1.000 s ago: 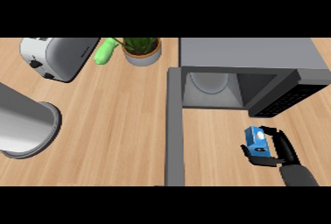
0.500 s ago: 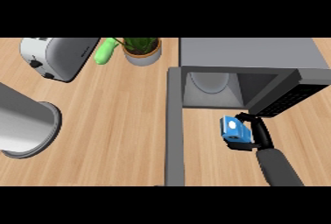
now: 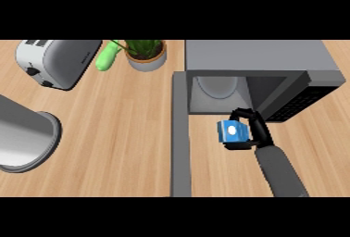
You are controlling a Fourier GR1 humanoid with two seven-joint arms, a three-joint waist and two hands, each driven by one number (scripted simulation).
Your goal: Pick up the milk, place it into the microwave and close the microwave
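Milk (image 3: 231,132): small blue carton, held in right hand (image 3: 254,132), fingers curled round its sides from 3 o'clock; carton sits just short of the microwave (image 3: 259,60) opening, which lies at 12 o'clock from it. Judged light and rigid, with smooth faces that could slip; flat side walls are the sensible hold. Microwave door (image 3: 181,134) stands open at 9 o'clock. Beyond: toaster (image 3: 54,62), potted plant (image 3: 145,53). Left hand unseen.

Wooden counter (image 3: 123,139), toaster (image 3: 54,60), potted plant (image 3: 145,54), green cucumber (image 3: 107,58), open microwave (image 3: 259,55)
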